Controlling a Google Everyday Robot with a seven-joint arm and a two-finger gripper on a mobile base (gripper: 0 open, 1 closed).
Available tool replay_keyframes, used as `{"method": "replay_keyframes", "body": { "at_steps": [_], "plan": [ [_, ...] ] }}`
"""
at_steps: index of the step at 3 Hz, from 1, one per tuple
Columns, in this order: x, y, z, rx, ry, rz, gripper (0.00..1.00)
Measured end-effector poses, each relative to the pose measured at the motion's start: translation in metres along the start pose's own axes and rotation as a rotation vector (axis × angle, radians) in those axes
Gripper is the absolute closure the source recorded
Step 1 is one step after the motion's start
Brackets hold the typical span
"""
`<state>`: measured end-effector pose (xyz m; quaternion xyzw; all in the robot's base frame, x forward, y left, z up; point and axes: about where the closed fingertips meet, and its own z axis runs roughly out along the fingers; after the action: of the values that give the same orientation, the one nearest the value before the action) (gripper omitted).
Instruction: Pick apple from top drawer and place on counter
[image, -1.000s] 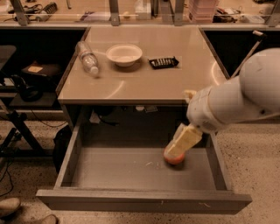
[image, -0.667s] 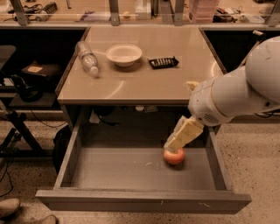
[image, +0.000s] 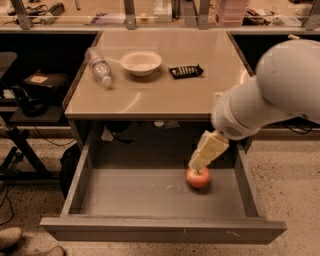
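Camera view: the top drawer (image: 135, 192) stands open below the desk (image: 165, 95), with wide grey floor left of the apple (image: 198, 178). The apple lies right of centre, near the right wall. The gripper (image: 196, 165) slants down from the upper right onto the apple's top. It is open and not gripping.
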<state>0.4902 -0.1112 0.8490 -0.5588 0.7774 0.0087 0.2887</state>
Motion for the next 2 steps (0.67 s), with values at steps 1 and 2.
{"method": "replay_keyframes", "body": {
  "at_steps": [1, 2],
  "plan": [
    [-0.0158, -0.0087, 0.0182, 0.019, 0.071, -0.027, 0.00],
    [-0.0170, -0.0090, 0.0187, 0.020, 0.071, -0.028, 0.00]
  ]
}}
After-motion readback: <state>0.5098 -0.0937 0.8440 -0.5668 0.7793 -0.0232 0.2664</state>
